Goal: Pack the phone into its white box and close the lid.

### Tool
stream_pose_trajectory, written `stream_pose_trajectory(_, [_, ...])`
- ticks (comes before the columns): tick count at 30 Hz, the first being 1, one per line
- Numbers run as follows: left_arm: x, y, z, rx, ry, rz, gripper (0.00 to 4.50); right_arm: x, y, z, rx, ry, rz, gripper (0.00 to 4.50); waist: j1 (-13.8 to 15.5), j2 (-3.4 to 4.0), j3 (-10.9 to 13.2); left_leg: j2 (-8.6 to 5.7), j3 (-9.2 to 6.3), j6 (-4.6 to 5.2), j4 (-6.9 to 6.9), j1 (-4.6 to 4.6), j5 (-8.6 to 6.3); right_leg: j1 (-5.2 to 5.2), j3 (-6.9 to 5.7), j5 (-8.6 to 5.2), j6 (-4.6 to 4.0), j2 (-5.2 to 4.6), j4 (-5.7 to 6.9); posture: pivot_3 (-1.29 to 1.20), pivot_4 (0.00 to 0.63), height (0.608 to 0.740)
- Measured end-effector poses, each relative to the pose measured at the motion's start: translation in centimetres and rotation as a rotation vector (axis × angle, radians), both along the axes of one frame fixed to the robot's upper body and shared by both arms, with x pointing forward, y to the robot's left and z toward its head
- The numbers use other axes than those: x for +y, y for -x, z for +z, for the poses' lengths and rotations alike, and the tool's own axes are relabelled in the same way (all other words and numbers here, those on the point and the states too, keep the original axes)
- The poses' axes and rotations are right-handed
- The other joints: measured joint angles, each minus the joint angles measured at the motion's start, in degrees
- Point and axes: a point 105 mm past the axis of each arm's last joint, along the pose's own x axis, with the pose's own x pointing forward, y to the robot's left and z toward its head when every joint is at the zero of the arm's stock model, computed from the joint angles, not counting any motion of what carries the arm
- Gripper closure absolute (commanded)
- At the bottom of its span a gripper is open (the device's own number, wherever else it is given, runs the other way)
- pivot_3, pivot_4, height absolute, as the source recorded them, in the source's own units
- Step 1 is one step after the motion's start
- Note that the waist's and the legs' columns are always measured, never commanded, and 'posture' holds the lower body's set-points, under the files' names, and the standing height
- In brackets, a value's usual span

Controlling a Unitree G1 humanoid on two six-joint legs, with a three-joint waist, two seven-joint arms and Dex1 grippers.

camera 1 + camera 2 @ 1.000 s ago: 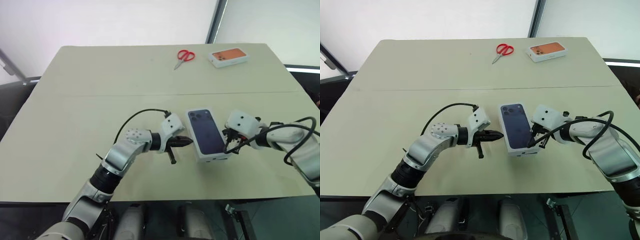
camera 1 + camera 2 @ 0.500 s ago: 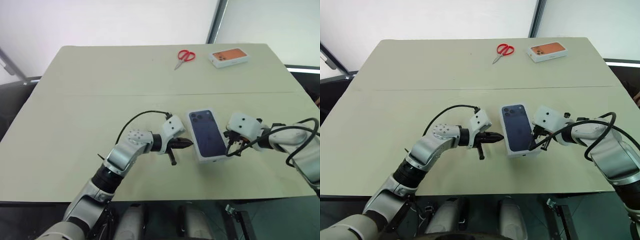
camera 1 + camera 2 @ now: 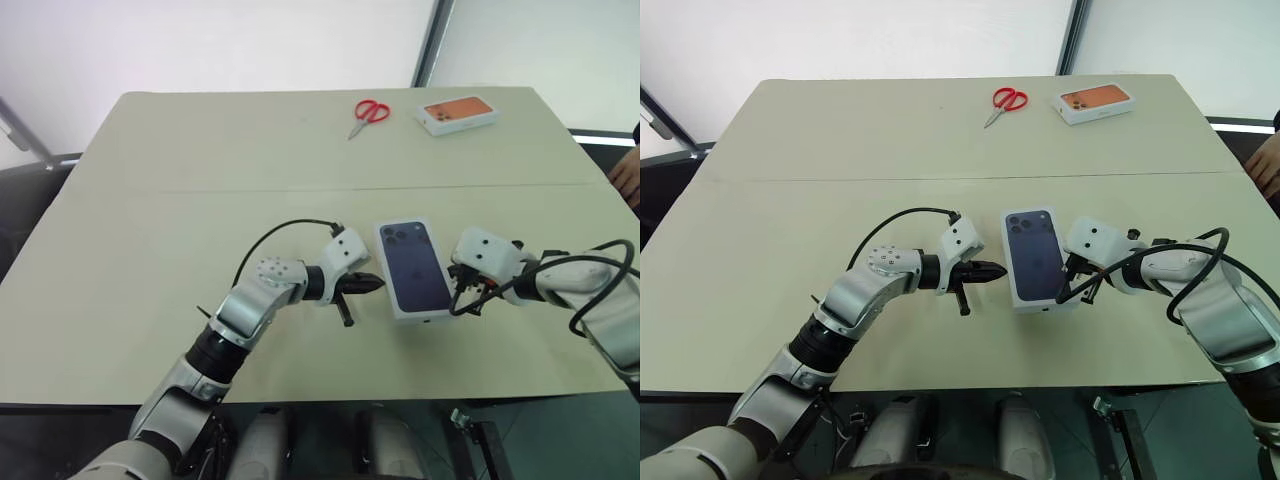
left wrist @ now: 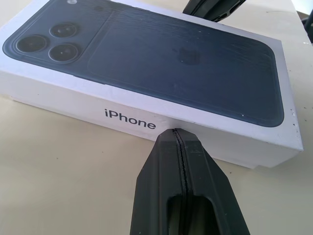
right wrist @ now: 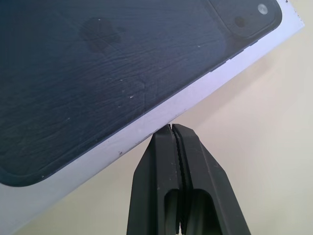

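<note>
Two closed hands flanking the lid.

The lid, phone picture up, lies closed on the table between the left gripper and right gripper, scissors far behind.

Lab-like room, bare beige table, white walls
</note>
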Motion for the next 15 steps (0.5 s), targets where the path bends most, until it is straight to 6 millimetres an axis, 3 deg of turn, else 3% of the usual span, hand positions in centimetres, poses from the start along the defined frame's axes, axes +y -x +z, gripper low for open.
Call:
stream_pose_trajectory(10, [0.6, -0.3, 0.3, -0.005, 0.008, 0.017, 4.50, -0.7, -0.1, 0.1, -0.012, 0.022, -0.010, 4.46, 0.0, 0.00, 0.0, 0.00, 0.00, -0.01, 0.01, 0.00, 0.00, 0.00, 0.00, 0.00, 0.00, 0.00, 0.01, 0.00, 0.150, 0.697])
stream_pose_trajectory(15, [2.1, -1.0, 2.0, -0.004, 0.084, 0.066, 4.50, -1.9, -0.4, 2.5, -0.079, -0.005, -0.026, 4.46, 0.0, 0.02, 0.0, 0.00, 0.00, -0.01, 0.01, 0.01, 0.00, 0.00, 0.00, 0.00, 0.00, 0.00, 0.01, 0.00, 0.150, 0.697])
